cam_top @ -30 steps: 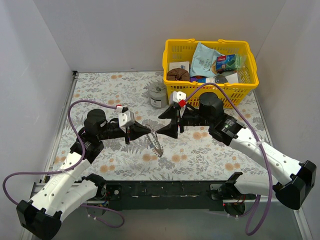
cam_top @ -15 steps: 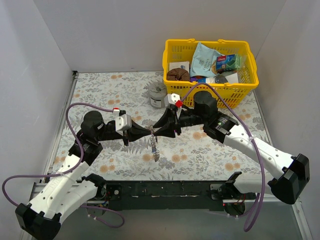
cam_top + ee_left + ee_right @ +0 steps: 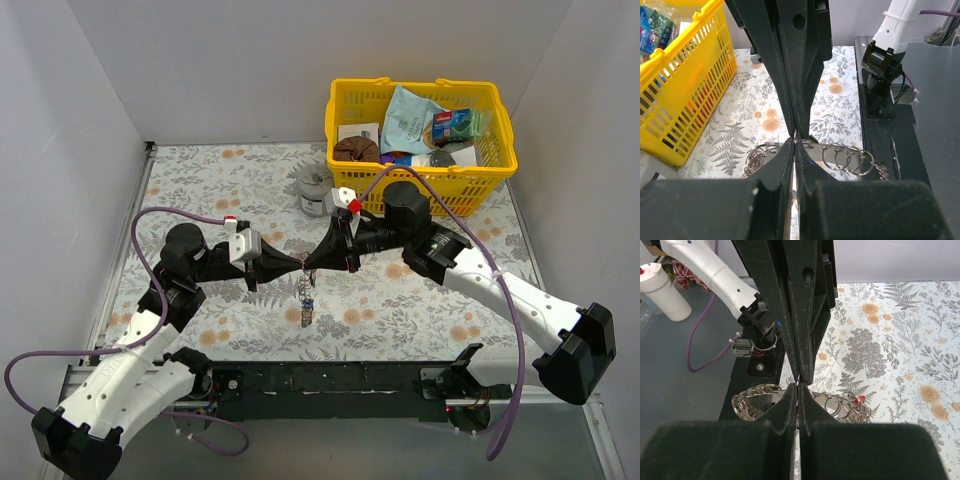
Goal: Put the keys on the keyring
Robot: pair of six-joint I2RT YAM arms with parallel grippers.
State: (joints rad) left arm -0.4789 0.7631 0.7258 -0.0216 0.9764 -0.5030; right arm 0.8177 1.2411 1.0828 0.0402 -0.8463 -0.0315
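The keyring (image 3: 305, 297) is a silvery loop strung with small rings. It hangs as a short strand well above the floral table, at its middle. My left gripper (image 3: 299, 267) and right gripper (image 3: 311, 267) meet tip to tip over it, both shut on its top. In the left wrist view my left gripper (image 3: 795, 143) pinches the keyring (image 3: 846, 157), with the right fingers (image 3: 801, 75) pressed in from above. In the right wrist view my right gripper (image 3: 798, 386) is closed on the same keyring (image 3: 754, 401), whose rings spread to either side.
A yellow basket (image 3: 499, 157) full of packets stands at the back right, and is also at the left of the left wrist view as the basket (image 3: 680, 100). A grey tin cup (image 3: 313, 188) sits just left of it. The black base rail (image 3: 330, 385) runs along the near edge.
My right gripper has moved left to the left gripper's tips and shut there. The keyring strand has swung from a slant to hanging straight down.
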